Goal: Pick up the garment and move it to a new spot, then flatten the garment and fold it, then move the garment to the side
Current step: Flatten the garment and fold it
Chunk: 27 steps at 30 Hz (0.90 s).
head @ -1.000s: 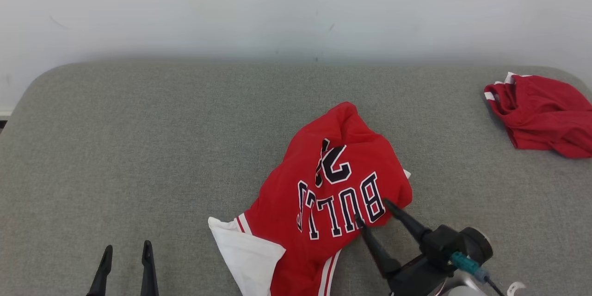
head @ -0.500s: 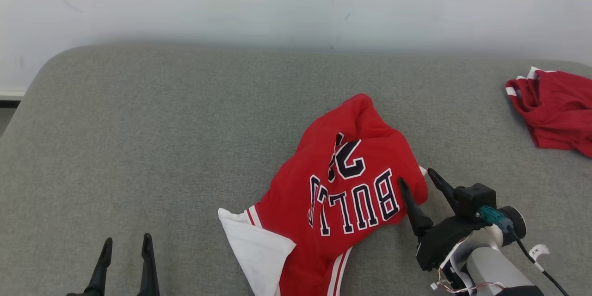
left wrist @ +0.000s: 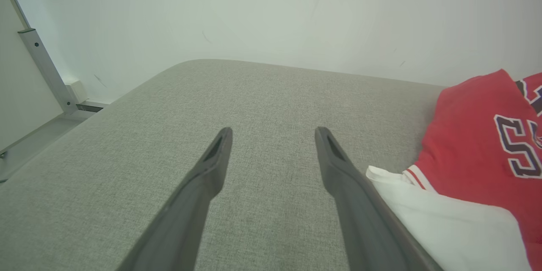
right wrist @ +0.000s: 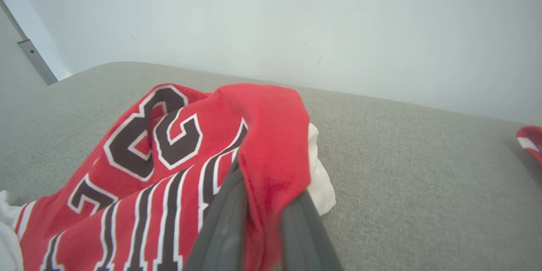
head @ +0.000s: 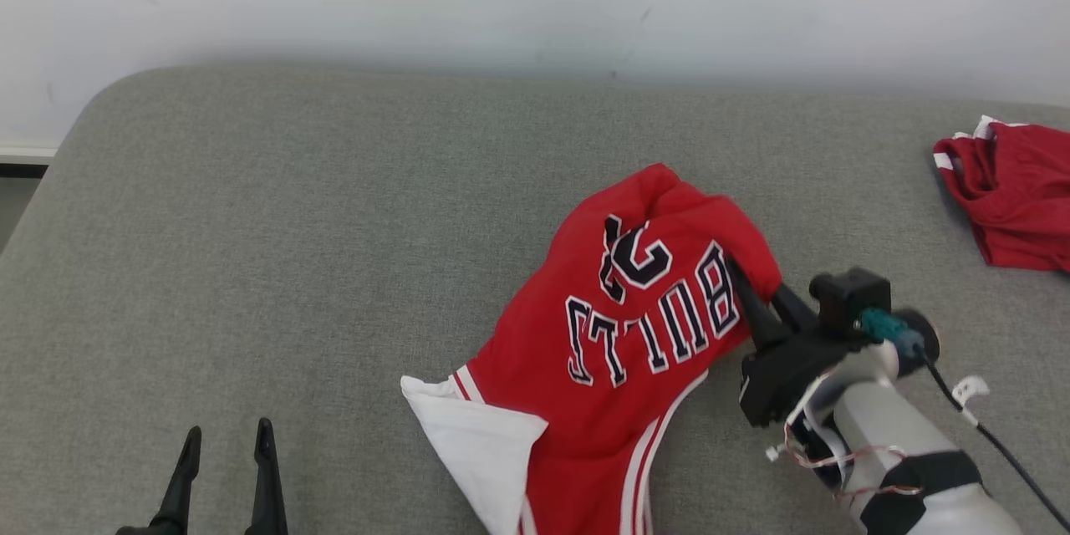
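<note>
At the tips of the right tool, a fold of the red jersey is pinched tight, looks ready to lift off the bench; left tool sits spread wide, empty, well apart.

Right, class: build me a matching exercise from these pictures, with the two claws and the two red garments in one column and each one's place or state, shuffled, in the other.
Column one
1. left claw
2. right claw
3. lettered jersey
4. second red garment

Column two
A. at the far right edge of the grey surface
B. shut on a fold of red cloth
C. open, holding nothing
D. crumpled mid-surface, white lining showing

Pairs: 1-C, 2-B, 3-D, 4-A
</note>
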Tool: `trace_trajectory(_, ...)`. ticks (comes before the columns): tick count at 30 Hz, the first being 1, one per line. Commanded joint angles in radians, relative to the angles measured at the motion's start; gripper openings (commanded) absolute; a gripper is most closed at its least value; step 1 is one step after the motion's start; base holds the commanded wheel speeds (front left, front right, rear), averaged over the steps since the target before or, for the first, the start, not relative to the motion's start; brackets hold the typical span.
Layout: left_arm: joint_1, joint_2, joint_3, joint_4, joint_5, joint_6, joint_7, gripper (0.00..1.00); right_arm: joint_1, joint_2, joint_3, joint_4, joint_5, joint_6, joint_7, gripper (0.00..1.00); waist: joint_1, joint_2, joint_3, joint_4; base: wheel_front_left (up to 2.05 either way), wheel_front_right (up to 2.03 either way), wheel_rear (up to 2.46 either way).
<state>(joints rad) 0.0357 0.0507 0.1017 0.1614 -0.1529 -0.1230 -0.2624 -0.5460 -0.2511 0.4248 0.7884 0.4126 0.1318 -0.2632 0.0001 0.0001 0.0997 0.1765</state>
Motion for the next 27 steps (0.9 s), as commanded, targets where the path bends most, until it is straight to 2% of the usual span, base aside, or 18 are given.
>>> trace_trajectory(1, -0.012, -0.001, 0.000, 0.000, -0.002, 0.004, -0.003, 1.00, -0.022, -0.007, -0.002, -0.020, -0.022, -0.003, -0.001, 0.00, -0.0001, -0.0001, 0.001, 0.001, 0.00, 0.00, 0.00)
trace_trajectory(7, -0.027, -0.001, -0.024, 0.005, -0.007, 0.005, -0.003, 1.00, -0.135, 0.005, 0.041, -0.029, -0.118, -0.003, -0.001, 0.00, -0.0001, -0.0001, 0.016, 0.029, 0.00, 0.00, 0.00)
trace_trajectory(11, -0.046, -0.001, -0.049, 0.009, -0.017, 0.007, -0.003, 1.00, -0.256, 0.053, 0.115, 0.096, -0.153, -0.003, -0.001, 0.00, -0.0001, -0.0001, 0.036, 0.069, 0.00, 0.00, 0.00)
trace_trajectory(16, -0.062, -0.001, -0.070, 0.017, -0.027, 0.008, -0.003, 1.00, -0.341, 0.102, 0.138, 0.218, -0.168, -0.003, -0.001, 0.00, -0.0001, -0.0001, 0.049, 0.109, 0.00, 0.00, 0.00)
trace_trajectory(18, -0.060, -0.001, -0.075, 0.017, -0.032, 0.009, -0.003, 1.00, -0.358, 0.113, 0.138, 0.252, -0.174, -0.003, -0.001, 0.43, -0.0001, -0.0001, 0.050, 0.117, 0.00, 0.00, 0.00)
trace_trajectory(19, -0.060, -0.001, -0.077, 0.016, -0.033, 0.011, -0.003, 1.00, -0.363, 0.118, 0.131, 0.264, -0.170, -0.003, -0.001, 0.95, -0.0001, -0.0001, 0.050, 0.118, 0.00, 0.00, 0.00)
trace_trajectory(20, -0.058, -0.001, -0.080, 0.016, -0.033, 0.014, -0.003, 1.00, -0.366, 0.123, 0.130, 0.275, -0.168, -0.003, -0.001, 1.00, -0.0001, -0.0001, 0.049, 0.118, 0.00, 0.00, 0.00)
trace_trajectory(27, -0.034, -0.001, -0.066, 0.018, -0.025, 0.019, -0.003, 1.00, -0.315, 0.109, 0.069, 0.200, -0.138, -0.003, -0.001, 1.00, -0.0001, -0.0001, 0.021, 0.070, 0.00, 0.00, 0.00)
